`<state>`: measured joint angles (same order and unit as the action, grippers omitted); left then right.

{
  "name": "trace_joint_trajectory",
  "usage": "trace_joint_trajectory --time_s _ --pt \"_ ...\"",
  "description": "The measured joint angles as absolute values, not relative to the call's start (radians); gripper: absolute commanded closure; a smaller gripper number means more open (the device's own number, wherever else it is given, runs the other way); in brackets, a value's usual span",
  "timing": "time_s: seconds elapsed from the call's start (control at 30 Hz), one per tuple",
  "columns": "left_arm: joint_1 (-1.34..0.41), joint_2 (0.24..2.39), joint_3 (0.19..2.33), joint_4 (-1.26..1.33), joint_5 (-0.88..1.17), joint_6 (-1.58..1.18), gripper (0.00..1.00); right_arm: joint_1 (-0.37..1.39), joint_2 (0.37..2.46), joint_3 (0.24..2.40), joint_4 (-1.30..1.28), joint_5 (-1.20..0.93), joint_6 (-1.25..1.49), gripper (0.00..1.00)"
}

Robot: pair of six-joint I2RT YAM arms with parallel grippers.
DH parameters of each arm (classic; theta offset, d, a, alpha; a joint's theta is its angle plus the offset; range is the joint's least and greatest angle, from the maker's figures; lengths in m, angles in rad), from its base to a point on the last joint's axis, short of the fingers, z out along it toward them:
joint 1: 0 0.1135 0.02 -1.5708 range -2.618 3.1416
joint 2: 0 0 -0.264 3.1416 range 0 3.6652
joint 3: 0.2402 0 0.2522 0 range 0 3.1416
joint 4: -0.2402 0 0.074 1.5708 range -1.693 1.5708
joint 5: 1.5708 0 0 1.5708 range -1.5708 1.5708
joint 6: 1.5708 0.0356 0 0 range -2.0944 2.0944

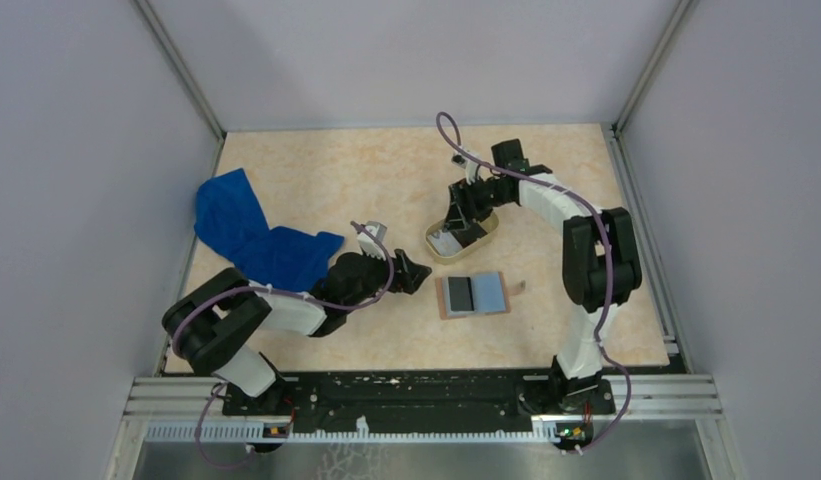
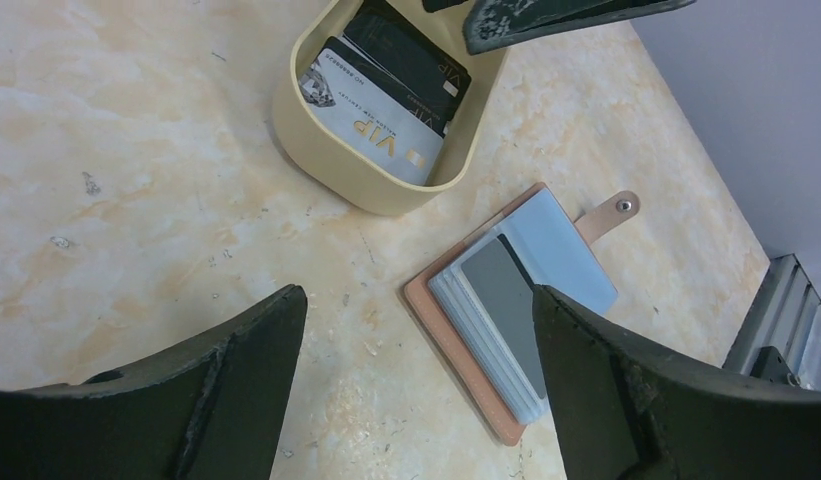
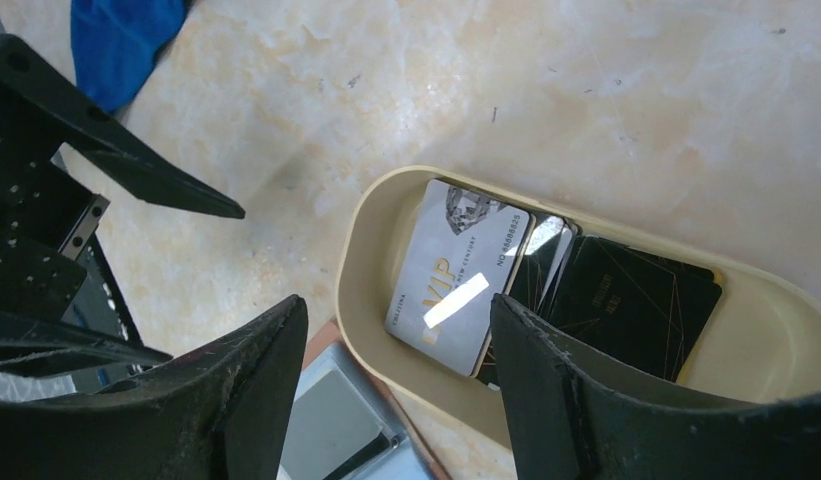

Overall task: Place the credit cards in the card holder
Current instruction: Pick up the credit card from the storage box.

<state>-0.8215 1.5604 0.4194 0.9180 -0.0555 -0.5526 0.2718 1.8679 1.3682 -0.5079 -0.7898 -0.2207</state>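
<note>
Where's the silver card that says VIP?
The silver VIP card lies in the tan oval tray, next to the black cards. In the top view that is slightly right of centre, just beyond the open card holder.

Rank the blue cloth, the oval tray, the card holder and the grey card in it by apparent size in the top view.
1. blue cloth, clearly largest.
2. card holder and oval tray: about alike; the right claw covers part of the tray, so unranked.
3. grey card, smallest.
</note>
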Motion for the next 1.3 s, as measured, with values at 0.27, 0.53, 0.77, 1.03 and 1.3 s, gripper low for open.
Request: trace_joint_trajectory --time_s 0.27,0.53,0.77,1.03,1.3 --pt "-0.809 1.634 0.453 0.955 -0.052 -0.57 0.26 0.272 1.932 1.368 -0.501 -0.727 -0.185 0.34" --pt "-0.809 1.685 0.484 0.958 -0.03 -0.576 0.31 0.272 1.961 1.368 -0.493 -0.697 -0.168 0.34" --pt "-0.807 1.698 0.492 0.961 -0.003 -0.577 0.35 0.272 1.987 1.368 -0.486 -0.686 -0.153 0.35" --pt "-0.807 1.713 0.501 0.958 0.016 -0.576 0.38 0.272 1.993 1.368 -0.485 -0.682 -0.152 0.35" --pt "-0.807 1.717 0.516 0.947 0.019 -0.576 0.45 0.272 2.011 1.369 -0.484 -0.739 -0.147 0.38"
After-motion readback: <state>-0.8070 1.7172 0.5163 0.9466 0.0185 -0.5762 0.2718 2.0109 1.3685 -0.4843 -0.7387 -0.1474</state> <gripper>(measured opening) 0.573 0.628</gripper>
